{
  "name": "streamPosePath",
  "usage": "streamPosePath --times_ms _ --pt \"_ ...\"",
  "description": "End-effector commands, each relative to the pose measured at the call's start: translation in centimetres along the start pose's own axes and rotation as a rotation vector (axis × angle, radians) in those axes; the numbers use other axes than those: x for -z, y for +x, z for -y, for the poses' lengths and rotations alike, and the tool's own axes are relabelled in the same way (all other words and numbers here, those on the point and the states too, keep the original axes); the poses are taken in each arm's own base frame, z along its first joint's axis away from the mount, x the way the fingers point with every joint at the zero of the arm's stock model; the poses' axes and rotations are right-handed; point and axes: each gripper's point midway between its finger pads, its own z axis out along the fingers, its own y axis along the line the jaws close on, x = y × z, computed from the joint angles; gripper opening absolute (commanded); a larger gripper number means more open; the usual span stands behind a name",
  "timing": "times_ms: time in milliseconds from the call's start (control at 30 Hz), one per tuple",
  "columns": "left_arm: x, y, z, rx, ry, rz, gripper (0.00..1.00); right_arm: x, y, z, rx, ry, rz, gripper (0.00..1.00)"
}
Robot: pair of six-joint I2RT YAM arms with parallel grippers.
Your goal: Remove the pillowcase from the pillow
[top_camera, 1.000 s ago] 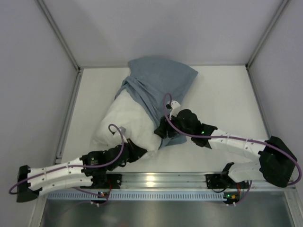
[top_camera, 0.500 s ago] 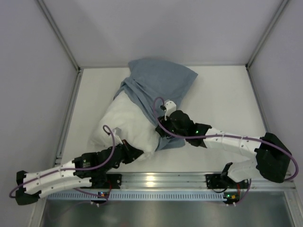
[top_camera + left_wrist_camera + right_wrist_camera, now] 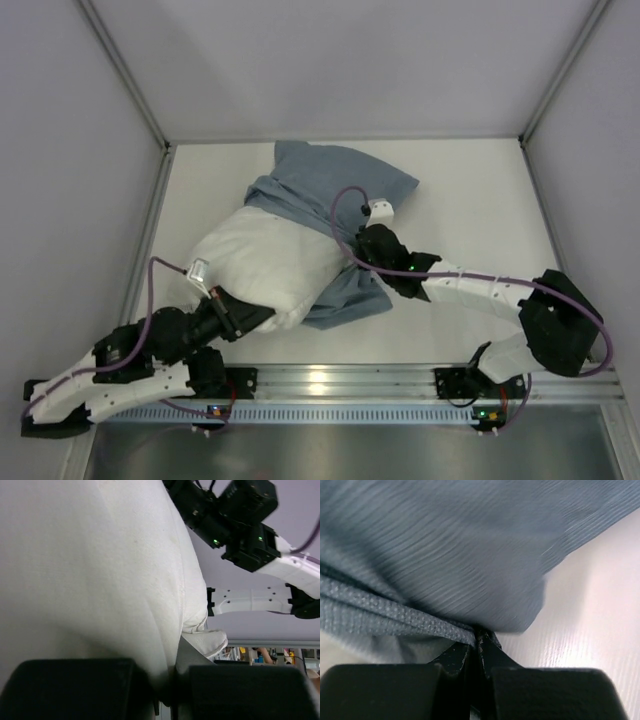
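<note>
Pinching a near corner of the pillow [image 3: 265, 270], the left tool [image 3: 167, 685] holds it up off the counter [image 3: 470, 200] while the right tool [image 3: 477, 652], clamped on a fold of the pillowcase [image 3: 340, 180], looks set to draw it off the far end.

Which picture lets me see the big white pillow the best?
The top view: the pillow shows nearly whole, its far end inside the pillowcase. The left wrist view shows only a white bulge of it, pinched by the left gripper. The right wrist view shows mostly blue cloth.
</note>
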Motion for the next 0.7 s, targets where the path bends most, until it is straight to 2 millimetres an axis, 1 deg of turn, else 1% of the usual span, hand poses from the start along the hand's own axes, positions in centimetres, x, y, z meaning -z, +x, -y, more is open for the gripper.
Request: streamPosePath --times_ms 0,33,100,133,200,233,267,333,367,433,467,500,533,567,600,633,667 --pt "3.3 -3.2 3.8 0.025 0.130 0.062 0.00 -2.0 -1.4 3.5 -0.090 0.117 0.026 0.00" --pt "4.1 -3.6 4.3 0.030 0.145 0.067 0.00 -2.7 -2.3 4.2 -0.115 0.131 0.039 0.00" --pt "5.4 -4.4 4.7 0.046 0.180 0.082 0.00 -3.4 -2.9 5.1 -0.131 0.149 0.041 0.00" --pt "6.2 -4.9 4.7 0.052 0.185 0.092 0.00 -4.0 -3.6 6.2 -0.145 0.179 0.048 0.00" --pt "7.6 -6.0 4.5 0.068 0.193 0.124 0.00 -4.5 -4.1 7.4 -0.169 0.192 0.048 0.00" --pt "8.2 -6.4 4.3 0.076 0.190 0.139 0.00 -4.7 -4.6 8.9 -0.192 0.219 0.054 0.00" --pt "9.0 -6.8 3.9 0.076 0.179 0.144 0.00 -4.8 -4.8 9.6 -0.195 0.229 0.053 0.00" --pt "9.6 -7.3 3.7 0.070 0.163 0.161 0.00 -4.8 -5.3 10.4 -0.191 0.232 0.055 0.00" --pt "9.8 -7.4 3.6 0.067 0.159 0.167 0.00 -4.7 -5.3 10.4 -0.160 0.228 0.051 0.00" --pt "9.7 -7.4 3.4 0.065 0.150 0.173 0.00 -4.5 -5.0 8.8 -0.138 0.132 0.023 0.00" --pt "9.1 -7.1 3.0 0.056 0.130 0.169 0.00 -4.4 -5.0 7.6 -0.122 0.067 0.022 0.11" --pt "8.8 -6.9 2.8 0.055 0.120 0.168 0.00 -4.0 -4.4 5.3 -0.110 -0.069 -0.015 0.24" --pt "8.5 -6.7 2.6 0.055 0.109 0.165 0.00 -3.1 -4.0 3.3 -0.079 -0.146 -0.022 0.42" --pt "8.1 -6.5 2.3 0.048 0.095 0.159 0.00 -2.3 -3.5 2.2 -0.066 -0.180 -0.035 0.65" --pt "7.4 -6.0 1.7 0.038 0.073 0.151 0.00 -1.5 -3.3 1.4 -0.051 -0.190 -0.028 0.69" --pt "7.1 -5.8 1.5 0.032 0.062 0.146 0.00 0.4 -2.9 -0.2 -0.033 -0.238 -0.015 0.73" --pt "6.8 -5.5 1.2 0.025 0.048 0.141 0.00 1.3 -3.0 -0.8 -0.048 -0.264 -0.006 0.78"
